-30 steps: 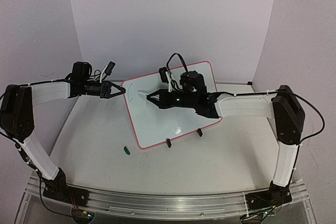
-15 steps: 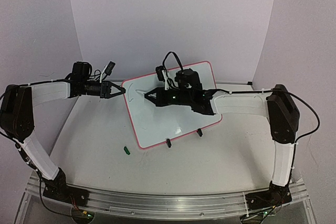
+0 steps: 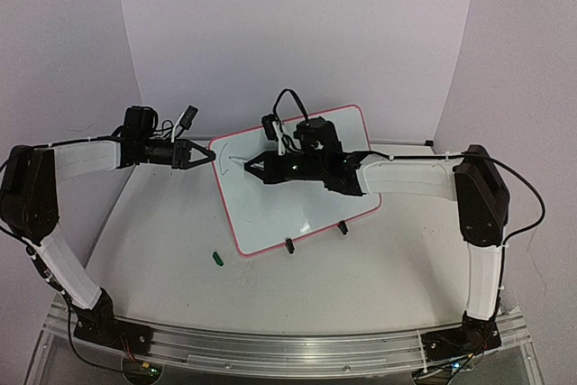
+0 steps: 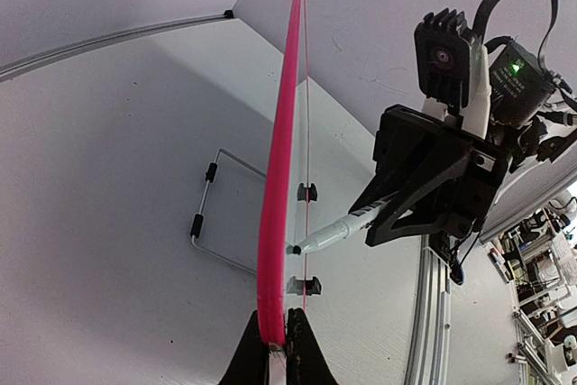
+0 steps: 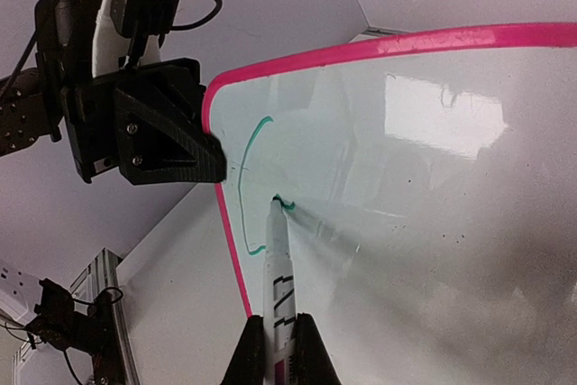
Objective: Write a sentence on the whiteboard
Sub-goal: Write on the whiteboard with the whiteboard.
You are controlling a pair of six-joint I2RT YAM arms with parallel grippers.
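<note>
The whiteboard (image 3: 297, 196), white with a pink frame, stands tilted on two black clip feet. My left gripper (image 3: 209, 156) is shut on its left edge; the left wrist view shows the frame (image 4: 279, 178) edge-on between my jaws (image 4: 278, 340). My right gripper (image 3: 255, 169) is shut on a white marker (image 5: 279, 263) whose tip touches the board (image 5: 433, 178) near its upper left corner. Of the sentence only a green curved stroke like a "C" (image 5: 245, 178) and a short squiggle at the tip show. The marker also shows in the left wrist view (image 4: 338, 233).
A small green marker cap (image 3: 216, 258) lies on the table just left of the board's lower left corner. A wire stand (image 4: 212, 223) lies behind the board. Walls close the back and sides.
My right arm has shifted slightly left and toward the back along the board with the marker. The left gripper and the board have not moved.
</note>
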